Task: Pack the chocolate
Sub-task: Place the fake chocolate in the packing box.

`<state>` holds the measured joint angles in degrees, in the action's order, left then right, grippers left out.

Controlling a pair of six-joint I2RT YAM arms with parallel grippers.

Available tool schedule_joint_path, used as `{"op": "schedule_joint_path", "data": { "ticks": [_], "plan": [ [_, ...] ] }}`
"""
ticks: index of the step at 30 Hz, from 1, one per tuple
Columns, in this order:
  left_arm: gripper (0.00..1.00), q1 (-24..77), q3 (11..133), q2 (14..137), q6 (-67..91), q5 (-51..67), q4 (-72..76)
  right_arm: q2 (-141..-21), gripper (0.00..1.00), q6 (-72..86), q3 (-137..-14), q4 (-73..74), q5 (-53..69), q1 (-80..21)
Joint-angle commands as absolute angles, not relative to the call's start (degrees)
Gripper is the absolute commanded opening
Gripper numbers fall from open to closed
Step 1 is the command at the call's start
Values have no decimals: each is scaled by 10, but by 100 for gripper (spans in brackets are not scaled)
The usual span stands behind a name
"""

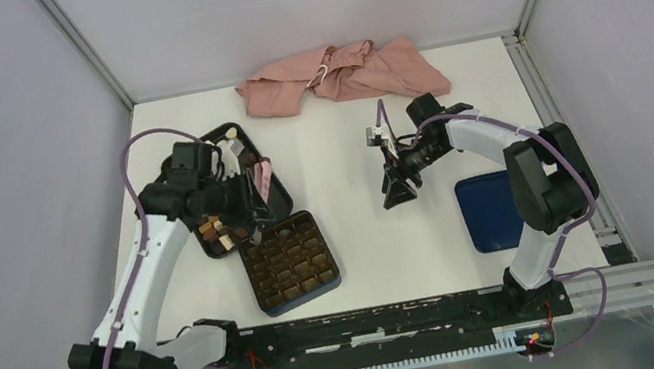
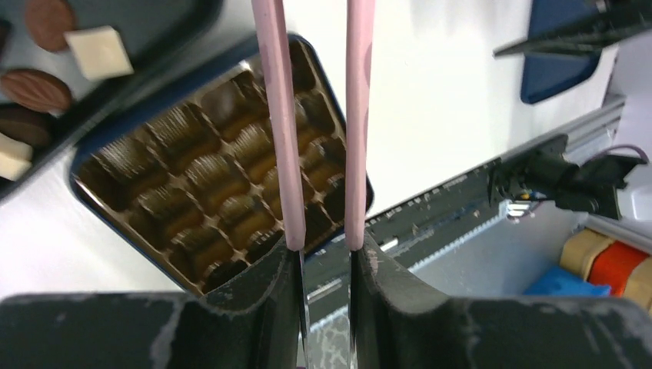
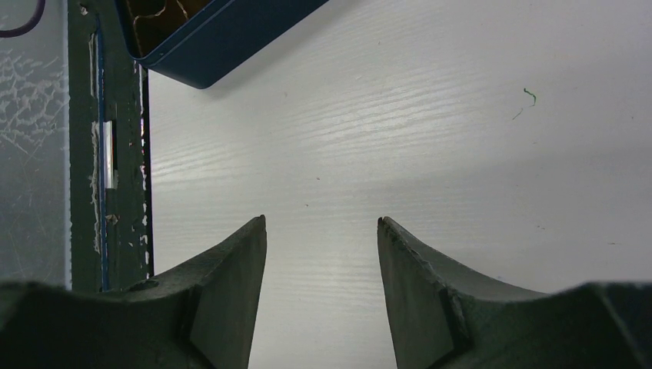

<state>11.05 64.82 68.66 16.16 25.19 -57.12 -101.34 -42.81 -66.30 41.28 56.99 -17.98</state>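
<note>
Chocolate (image 2: pixel 34 88) is seen on the black tray (image 2: pixel 161 19).
Pink tongs (image 2: pixel 278 115) are clamped by the left gripper (image 2: pixel 327 257); the right gripper (image 3: pixel 321 231) is spread, empty.

Your left arm (image 1: pixel 147 267) reaches forward along the left side, wrist folded back so the left hand (image 2: pixel 326 252) points down and toward the near edge. Its fingers are clamped on pink tongs (image 2: pixel 274 115). Your right arm (image 1: pixel 512 152) bends inward toward centre, with the right hand (image 3: pixel 321 224) aimed down over the desk (image 3: pixel 461 115), fingers spread, nothing between them.
</note>
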Motion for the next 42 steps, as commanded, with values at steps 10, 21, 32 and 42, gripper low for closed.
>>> {"op": "schedule_joint_path", "data": {
  "ticks": [10, 21, 32, 42],
  "plan": [
    [2, 304, 540, 506, 431, 162, -652, -1011, 61, -441, -682, 414, 590, -178],
    [2, 346, 505, 545, 420, 120, -705, -1010, 61, -441, -681, 413, 588, -178],
    [4, 346, 523, 638, 366, 63, -673, -1007, 61, -444, -683, 416, 590, -178],
    [7, 338, 540, 685, 333, 30, -664, -1005, 61, -446, -683, 418, 588, -178]
  ]
}}
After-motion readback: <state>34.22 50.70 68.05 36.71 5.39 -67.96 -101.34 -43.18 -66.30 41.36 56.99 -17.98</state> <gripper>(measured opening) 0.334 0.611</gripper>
